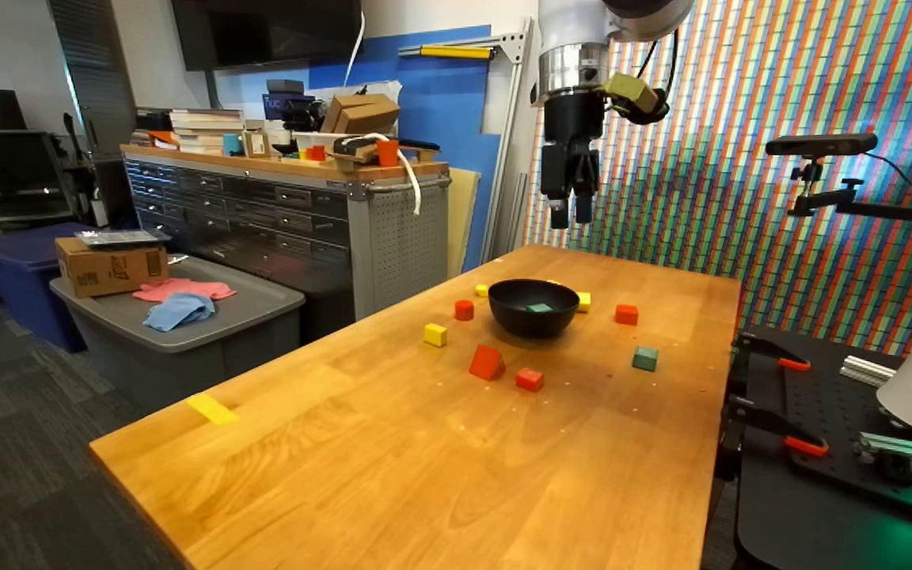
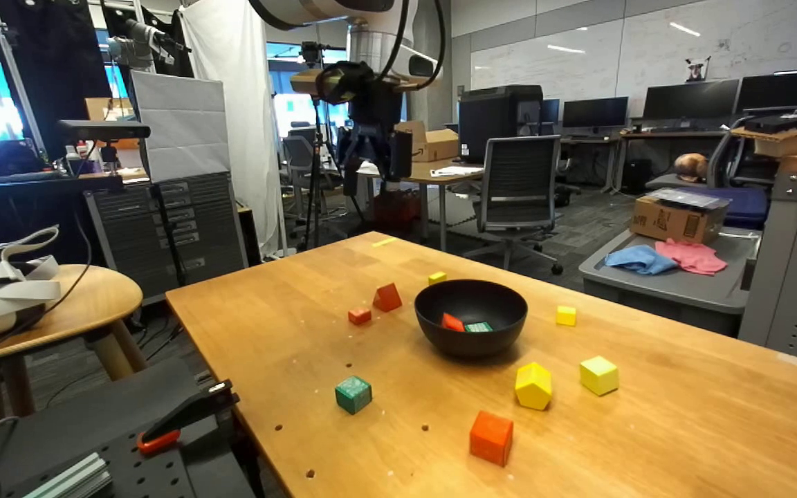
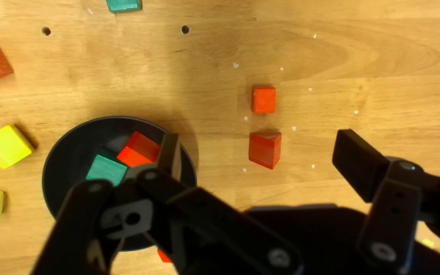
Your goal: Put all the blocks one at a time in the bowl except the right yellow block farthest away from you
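The black bowl [image 2: 471,346] stands upright on the table with a red block [image 3: 139,148] and a green block [image 3: 107,170] inside. Around it lie a green block [image 2: 353,395], a red cube [image 2: 491,438], a red wedge [image 2: 387,297] and a small red block [image 2: 360,316]. Several yellow blocks sit about the bowl, among them a five-sided one [image 2: 533,386] and a pale cube [image 2: 599,375]. A round-looking red block [image 1: 464,309] is mostly hidden in the wrist view. High above the table, my gripper [image 1: 571,212] is open, nothing between its fingers; one finger [image 3: 361,166] overlooks bare wood.
The wooden table [image 1: 393,475] carries a strip of yellow tape [image 1: 212,408] near a far corner. Orange-tipped clamps [image 1: 806,446] grip one table edge beside the black robot stand. A grey bin [image 1: 218,317] with cloths and a drawer cabinet stand off another side.
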Controlling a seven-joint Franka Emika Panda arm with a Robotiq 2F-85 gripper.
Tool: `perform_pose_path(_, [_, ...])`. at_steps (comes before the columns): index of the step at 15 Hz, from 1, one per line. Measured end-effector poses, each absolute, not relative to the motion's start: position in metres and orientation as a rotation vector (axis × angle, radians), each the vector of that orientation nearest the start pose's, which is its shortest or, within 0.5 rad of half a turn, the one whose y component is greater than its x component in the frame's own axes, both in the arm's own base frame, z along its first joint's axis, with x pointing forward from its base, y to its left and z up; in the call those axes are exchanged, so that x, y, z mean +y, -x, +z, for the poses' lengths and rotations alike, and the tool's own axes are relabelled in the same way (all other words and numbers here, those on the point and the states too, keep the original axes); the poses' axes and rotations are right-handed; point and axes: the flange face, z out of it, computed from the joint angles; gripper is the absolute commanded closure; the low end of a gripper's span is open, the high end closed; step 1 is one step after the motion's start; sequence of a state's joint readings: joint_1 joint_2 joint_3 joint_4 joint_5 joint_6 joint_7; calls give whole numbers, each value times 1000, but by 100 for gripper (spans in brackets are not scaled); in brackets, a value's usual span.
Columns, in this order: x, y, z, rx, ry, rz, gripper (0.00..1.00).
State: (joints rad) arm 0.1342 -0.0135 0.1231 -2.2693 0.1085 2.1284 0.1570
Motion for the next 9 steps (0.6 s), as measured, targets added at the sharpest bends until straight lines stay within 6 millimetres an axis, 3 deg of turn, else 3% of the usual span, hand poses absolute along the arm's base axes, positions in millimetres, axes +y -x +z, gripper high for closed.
perform_pose_path(4, [140, -493, 349, -22, 3116, 132, 0])
perform_pose_path(9, [188, -501, 311, -109, 3182, 108, 0])
